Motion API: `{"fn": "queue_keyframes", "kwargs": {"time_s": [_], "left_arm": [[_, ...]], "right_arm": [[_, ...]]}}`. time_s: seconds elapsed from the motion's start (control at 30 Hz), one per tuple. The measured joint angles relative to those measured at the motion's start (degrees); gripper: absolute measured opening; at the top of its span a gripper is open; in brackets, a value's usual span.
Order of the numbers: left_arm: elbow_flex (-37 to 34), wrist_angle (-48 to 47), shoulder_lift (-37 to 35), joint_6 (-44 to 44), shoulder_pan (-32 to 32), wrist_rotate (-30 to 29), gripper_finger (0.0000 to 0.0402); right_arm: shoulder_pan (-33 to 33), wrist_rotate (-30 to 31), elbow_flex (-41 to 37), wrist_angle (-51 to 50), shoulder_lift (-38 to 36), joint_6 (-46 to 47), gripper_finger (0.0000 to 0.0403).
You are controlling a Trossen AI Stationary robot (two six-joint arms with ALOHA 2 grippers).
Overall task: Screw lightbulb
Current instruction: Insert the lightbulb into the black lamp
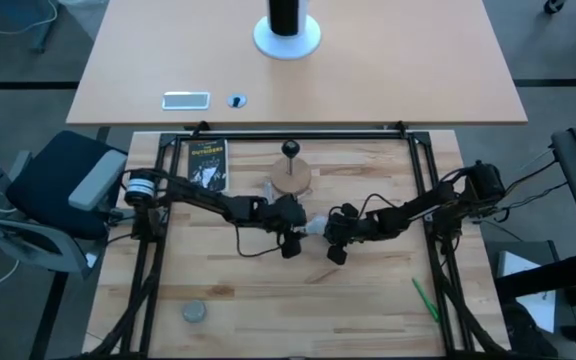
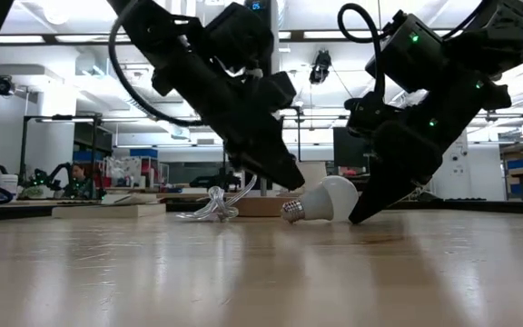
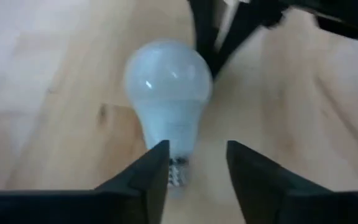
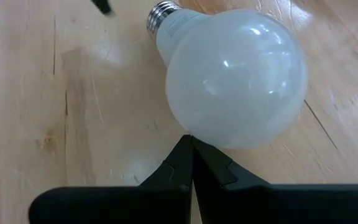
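The white frosted lightbulb (image 2: 331,198) lies on its side on the wooden table, between my two grippers, its silvery screw base (image 2: 291,212) toward the table's left. My left gripper (image 3: 194,165) is open. It hovers just over the screw base (image 3: 176,173), one finger on each side, and does not clearly touch it. My right gripper (image 4: 190,144) is shut, with its tips at the bulb's globe on the table's right side. In the high view the bulb (image 1: 313,227) shows between both grippers. My right gripper's shut fingertips (image 4: 185,152) meet the globe's rounded side (image 4: 194,132), the end away from the screw base. The fingers slant down from the table's right, their tips at the tabletop (image 2: 360,214). The bulb lies on its side on the table.
The black socket knob on its thin stem and round wooden disc (image 1: 291,176) stands just behind the grippers. A crumpled clear wrapper (image 2: 216,205) lies beside it. A black book (image 1: 206,163) lies far left, a grey round thing (image 1: 195,313) near left and a green pen (image 1: 425,298) near right.
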Motion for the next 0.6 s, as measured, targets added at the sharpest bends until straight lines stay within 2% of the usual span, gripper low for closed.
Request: {"fn": "queue_keyframes", "kwargs": {"time_s": [0.1,0.2,0.43,0.6], "left_arm": [[-0.04,0.34,1.37,-0.25,0.11,-2.8,0.0188],[-0.04,1.18,2.91,-0.32,0.14,-2.88,0.02],[-0.04,7.35,7.52,-1.19,0.15,-2.92,0.0201],[0.05,9.34,8.76,-1.36,0.15,-3.65,0.0181]], "right_arm": [[0.0,0.04,-0.04,0.12,0.03,-0.22,0.0],[0.0,0.02,-0.04,0.13,-0.01,-0.25,0.0],[0.0,0.01,-0.11,0.35,-0.01,-0.44,0.0],[0.02,-0.05,-0.13,0.5,-0.01,-0.5,0.0]]}}
